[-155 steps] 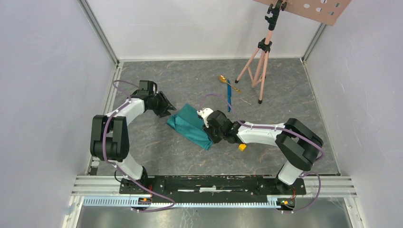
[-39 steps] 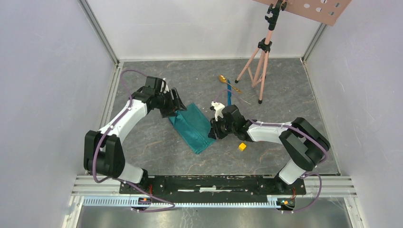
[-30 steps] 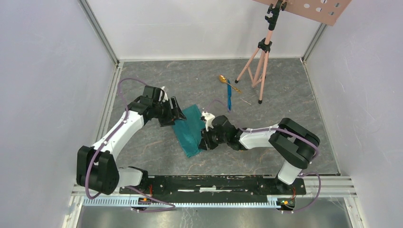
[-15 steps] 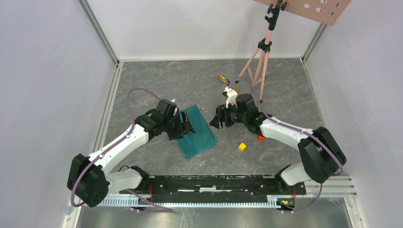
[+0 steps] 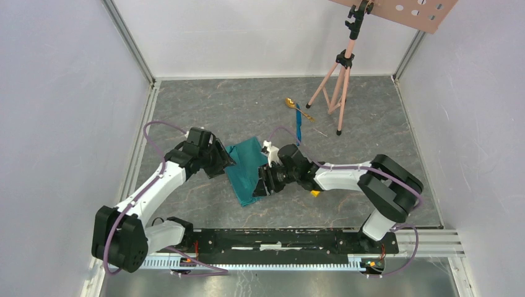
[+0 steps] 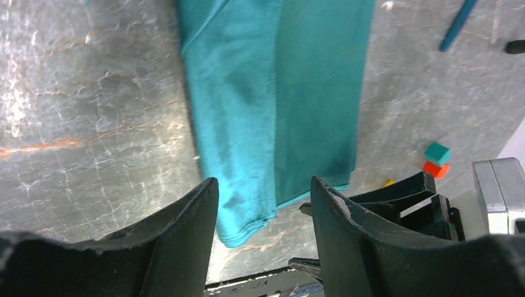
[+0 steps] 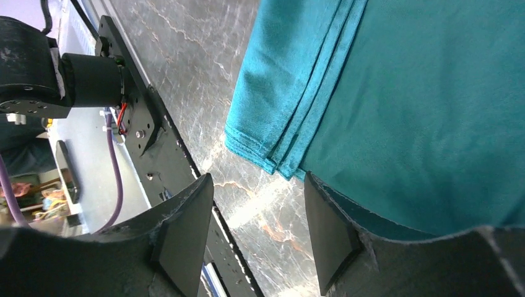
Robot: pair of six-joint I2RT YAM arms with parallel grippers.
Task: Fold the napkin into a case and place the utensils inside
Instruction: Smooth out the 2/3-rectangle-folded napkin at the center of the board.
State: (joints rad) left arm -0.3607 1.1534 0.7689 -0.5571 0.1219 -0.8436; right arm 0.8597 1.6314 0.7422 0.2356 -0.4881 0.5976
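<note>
at the left claw [image 6: 263,182]: fingers spread, nothing pinched, hovering at the left edge of the napkin [image 6: 278,93], toward its far end. shows teal cloth and bare table through the gap between the two dark fingers. in the overhead view, sits at the cloth's left edge [image 5: 224,162].

at the right claw [image 7: 257,178]: fingers likewise spread, gripping nothing, low over the near corner of the cloth [image 7: 421,93], with one finger above the fabric and the other above the grey table. in the overhead view, sits at the cloth's right edge [image 5: 261,182], facing the left claw across it.

between the two: the napkin [image 5: 246,167], folded into a long flat band, lying slantwise on the table [image 5: 204,105]. shows a lengthwise overlap in the left wrist view and several stacked edges at the corner in the right wrist view.

farther back, apart from the cloth: the spoon [image 5: 290,103] and the blue knife [image 5: 298,127], just beside each other near the feet of a pink tripod [image 5: 337,80], both outside the napkin. cannot tell whether they touch.

near the right arm: a yellow cube [image 5: 315,193]; in the left wrist view, a teal cube [image 6: 437,153] touching a red cube [image 6: 435,169].
</note>
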